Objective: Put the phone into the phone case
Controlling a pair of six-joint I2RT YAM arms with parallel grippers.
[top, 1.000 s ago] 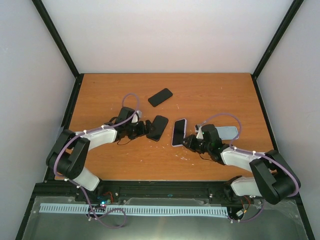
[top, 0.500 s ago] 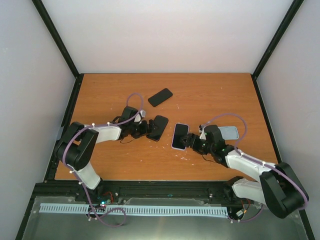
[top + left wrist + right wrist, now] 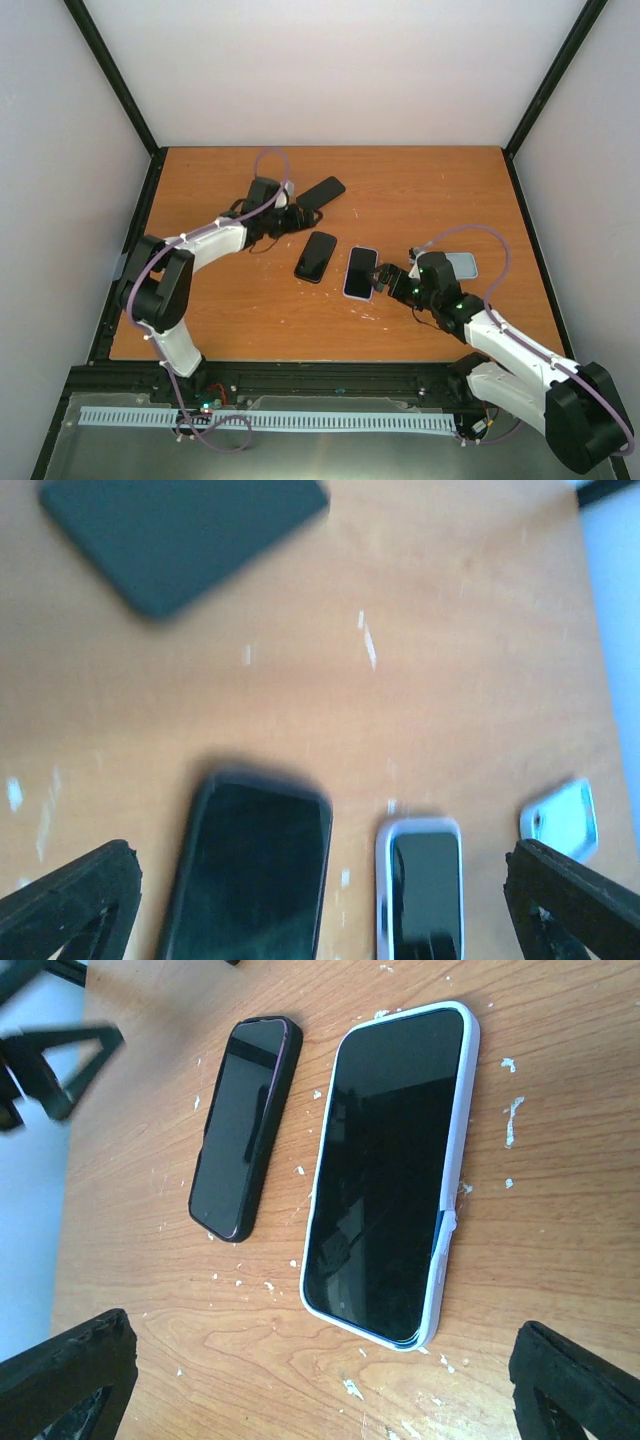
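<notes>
The phone (image 3: pixel 385 1175) lies face up on the wooden surface (image 3: pixel 560 1110), seated in a pale lilac phone case (image 3: pixel 455 1160) whose rim shows all round the screen. The main step therefore looks done. Along the near corner a thin blue strip shows between glass and rim, so a last press there may be needed; the views do not settle that.

The right end effector (image 3: pixel 320 1380) sits just beside the near end of the cased phone, fingers wide apart and holding nothing. The left end effector (image 3: pixel 298 216) hovers further back, also spread wide and empty, near a black slab (image 3: pixel 320 193) that could be a phone or a cover. A dark phone (image 3: pixel 245 1125) in a dark cover lies beside the cased one, apart from it. A pale shell (image 3: pixel 462 265) rests by the right arm.
</notes>
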